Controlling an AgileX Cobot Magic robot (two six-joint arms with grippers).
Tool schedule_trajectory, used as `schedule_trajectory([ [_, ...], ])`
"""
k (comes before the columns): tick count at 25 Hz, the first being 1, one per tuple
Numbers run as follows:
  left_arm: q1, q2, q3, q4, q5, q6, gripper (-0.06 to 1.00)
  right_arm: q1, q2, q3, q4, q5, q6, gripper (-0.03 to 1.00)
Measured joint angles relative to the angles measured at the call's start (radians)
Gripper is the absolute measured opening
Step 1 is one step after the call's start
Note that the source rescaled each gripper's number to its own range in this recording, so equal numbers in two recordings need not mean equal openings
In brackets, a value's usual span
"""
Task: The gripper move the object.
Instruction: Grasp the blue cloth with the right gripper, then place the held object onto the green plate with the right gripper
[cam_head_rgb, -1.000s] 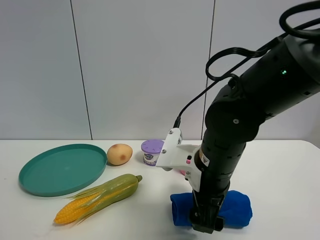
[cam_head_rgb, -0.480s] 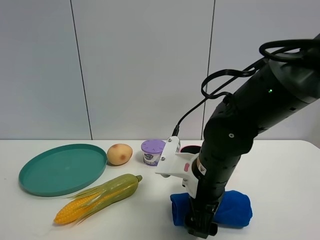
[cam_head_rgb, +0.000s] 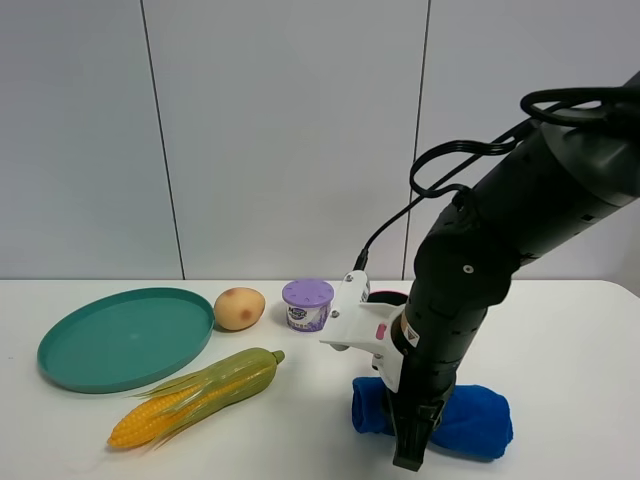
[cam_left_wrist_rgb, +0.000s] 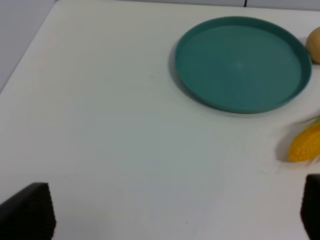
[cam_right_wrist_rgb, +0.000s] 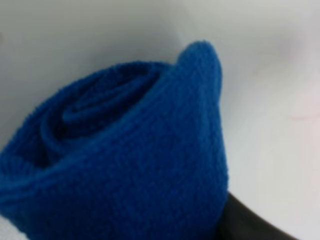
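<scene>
A rolled blue towel lies on the white table at the front right. My right gripper comes down over its left end and is shut on it. The arm hides the middle of the roll. In the right wrist view the towel fills the lower left and middle, spiral end toward the camera, with one dark finger beneath it. My left gripper is open and empty above bare table; only its two black fingertips show. It is out of the exterior high view.
A teal plate sits at the left, also in the left wrist view. A corn cob lies in front of it. A potato and a purple cup stand behind, left of the right arm.
The right arm has shifted slightly right and its gripper has turned. The blue towel has moved a little to the right with it. Plate, corn, potato and cup have not moved.
</scene>
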Motion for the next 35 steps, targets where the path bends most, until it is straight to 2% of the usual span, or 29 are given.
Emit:
schedule_trajectory([
  [4,0.0,0.0,0.0,-0.001,0.0,0.0,1.0,-0.001,-0.006,0.0,0.002,-0.004,0.032,0.0],
  [8,0.0,0.0,0.0,0.0,0.0,0.0,1.0,-0.001,-0.069,0.0,0.085,-0.028,0.086,0.0],
  [19,0.0,0.0,0.0,0.0,0.0,0.0,1.0,-0.001,-0.436,0.0,0.48,-0.096,0.269,0.0],
  [25,0.0,0.0,0.0,0.0,0.0,0.0,1.0,0.0,-0.522,0.0,0.699,-0.131,0.291,0.0],
  [28,0.0,0.0,0.0,0.0,0.0,0.0,1.0,0.0,-0.523,0.0,0.739,-0.148,0.28,0.0],
  [35,0.0,0.0,0.0,0.0,0.0,0.0,1.0,0.002,-0.51,-0.025,0.74,-0.222,0.168,0.0],
])
